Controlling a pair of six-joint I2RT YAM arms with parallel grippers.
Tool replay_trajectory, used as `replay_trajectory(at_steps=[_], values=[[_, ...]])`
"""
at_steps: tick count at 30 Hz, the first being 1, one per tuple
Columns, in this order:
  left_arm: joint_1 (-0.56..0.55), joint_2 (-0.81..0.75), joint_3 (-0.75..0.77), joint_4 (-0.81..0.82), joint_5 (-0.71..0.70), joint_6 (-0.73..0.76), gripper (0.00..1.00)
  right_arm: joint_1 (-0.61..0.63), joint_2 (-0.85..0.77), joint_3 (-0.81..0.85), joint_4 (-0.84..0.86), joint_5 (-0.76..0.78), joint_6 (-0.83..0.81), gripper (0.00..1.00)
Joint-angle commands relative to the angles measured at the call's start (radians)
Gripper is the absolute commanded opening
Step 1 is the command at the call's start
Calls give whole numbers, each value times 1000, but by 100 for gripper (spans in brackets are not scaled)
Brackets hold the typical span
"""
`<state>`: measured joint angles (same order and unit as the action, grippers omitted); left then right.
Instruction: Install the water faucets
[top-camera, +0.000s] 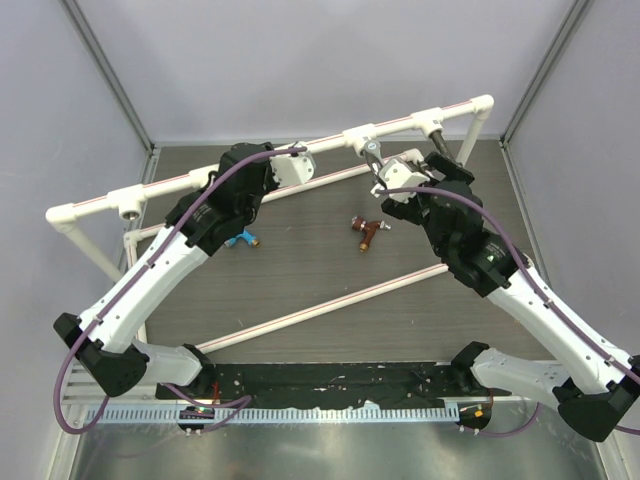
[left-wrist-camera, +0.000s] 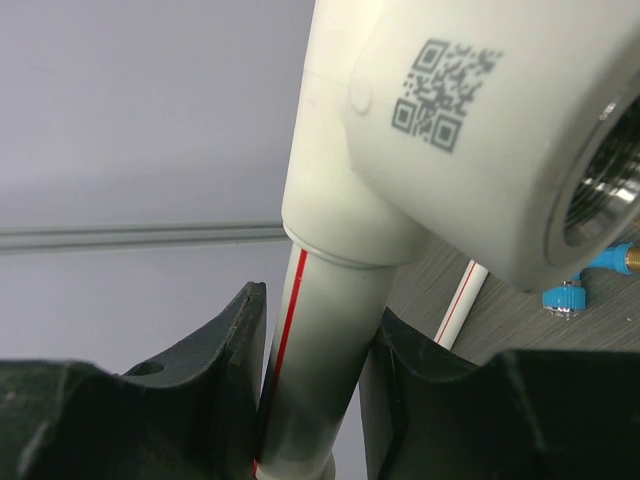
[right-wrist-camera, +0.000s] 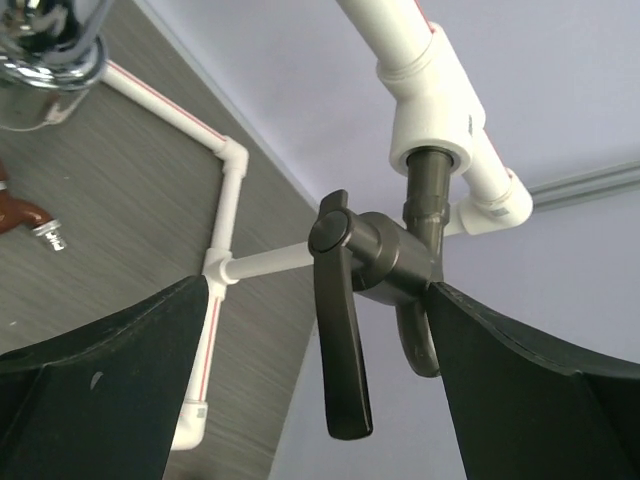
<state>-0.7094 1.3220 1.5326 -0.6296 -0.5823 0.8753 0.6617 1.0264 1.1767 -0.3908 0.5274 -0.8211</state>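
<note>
The dark faucet (right-wrist-camera: 385, 255) with its lever handle hangs screwed into a white tee socket (right-wrist-camera: 432, 110) on the top rail. My right gripper (right-wrist-camera: 318, 290) is open around it; the right finger touches its body and the left finger stands well off. In the top view the right gripper (top-camera: 432, 165) is just below that faucet (top-camera: 440, 147). The chrome faucet (top-camera: 372, 152) hangs from the neighbouring tee. The red-brown faucet (top-camera: 368, 232) and the blue faucet (top-camera: 243, 238) lie on the table. My left gripper (left-wrist-camera: 320, 335) is shut on the white pipe (left-wrist-camera: 325, 330) below a tee socket (left-wrist-camera: 470, 130).
The white pipe frame (top-camera: 170, 188) spans the table from the left to the back right, with lower rails (top-camera: 330, 305) crossing the middle. An open tee socket (top-camera: 128, 206) sits at the left end. Grey walls close in the back and sides.
</note>
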Motion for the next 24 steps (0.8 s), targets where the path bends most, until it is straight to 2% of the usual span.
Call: replay_trajectory(at_steps=[1, 8, 11, 14, 16, 17, 19, 20, 22, 23, 24], values=[[-24, -3, -14, 33, 39, -136, 0, -8, -26, -71, 323, 123, -133, 95], [-22, -6, -15, 33, 39, -136, 0, -27, 12, -139, 516, 178, -207, 88], [-24, -10, -15, 34, 39, -136, 0, -40, 15, -149, 576, 164, -176, 79], [-22, -10, -17, 36, 39, -134, 0, -53, 23, -135, 567, 155, -135, 68], [-22, -14, -17, 34, 39, -134, 0, -57, 29, -127, 555, 160, -113, 56], [-24, -12, -17, 36, 39, -136, 0, -62, 29, -124, 553, 160, -99, 43], [-24, -14, -17, 36, 39, -134, 0, -71, 31, -115, 540, 152, -38, 33], [-22, -14, -17, 36, 39, -134, 0, -76, 31, -101, 526, 146, -14, 22], [-24, -12, -17, 36, 38, -133, 0, -95, 31, -85, 515, 134, 66, 7], [-22, -12, -19, 36, 39, -134, 0, -106, 28, -75, 494, 111, 104, 1], [-22, -14, -19, 36, 39, -134, 0, -119, 26, -66, 480, 96, 172, 1]])
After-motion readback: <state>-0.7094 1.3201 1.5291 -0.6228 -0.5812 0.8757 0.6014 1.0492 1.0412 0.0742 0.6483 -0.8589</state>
